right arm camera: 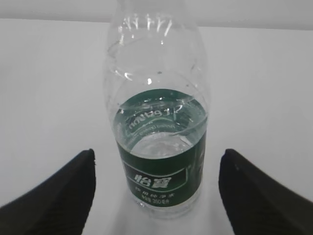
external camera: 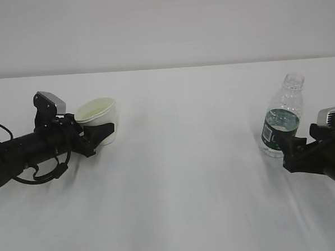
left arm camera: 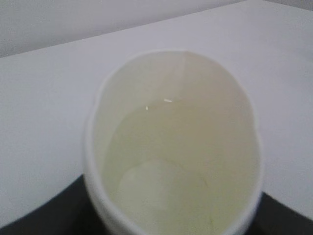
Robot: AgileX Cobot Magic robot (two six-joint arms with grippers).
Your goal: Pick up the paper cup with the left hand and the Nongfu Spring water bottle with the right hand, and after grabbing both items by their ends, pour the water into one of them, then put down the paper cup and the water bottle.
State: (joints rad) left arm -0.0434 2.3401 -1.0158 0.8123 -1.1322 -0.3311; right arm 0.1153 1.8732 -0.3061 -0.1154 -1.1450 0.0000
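We are pinching the cup (external camera: 101, 119) in the left hand (external camera: 99, 133); the right hand (right arm camera: 156, 191), spread, has let go of the bottle (right arm camera: 159, 122) at twelve o'clock.

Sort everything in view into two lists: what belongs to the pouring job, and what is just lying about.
Belongs to the job:
- paper cup, squeezed oval in the left claw
- Nongfu Spring water bottle, upright, capless, part full
- right claw, open either side of the bottle, not touching it

Just lying about:
- nothing; only the bare white table shows
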